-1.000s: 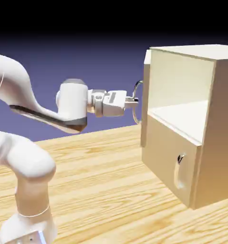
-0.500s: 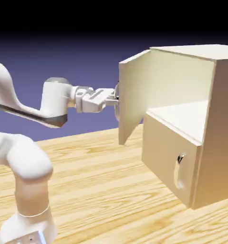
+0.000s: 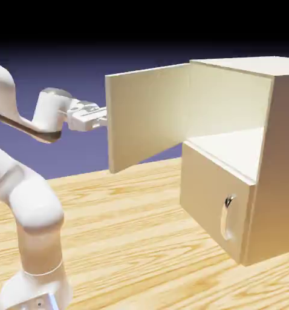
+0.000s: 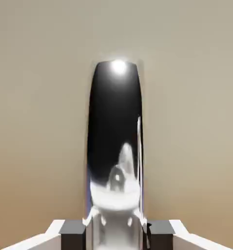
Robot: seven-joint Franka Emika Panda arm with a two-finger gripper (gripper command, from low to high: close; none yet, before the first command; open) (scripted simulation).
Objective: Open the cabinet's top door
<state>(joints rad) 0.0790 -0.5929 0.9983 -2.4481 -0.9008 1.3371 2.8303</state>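
My gripper (image 3: pixel 104 116) is clamping the handle (image 4: pixel 114 132) of the top door (image 3: pixel 148 115), bar running lengthwise between fingertips, door swung wide, panel lying just beyond.

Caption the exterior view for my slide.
Robot gripper at the outer side of the cabinet's top door, which stands wide open above the closed lower panel.

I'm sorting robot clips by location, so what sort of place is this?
Probably a simulated robot test scene, not a real room: a plain blue-violet backdrop, a white robot arm and a boxy light-tan wooden cabinet on a pale striped wooden table.
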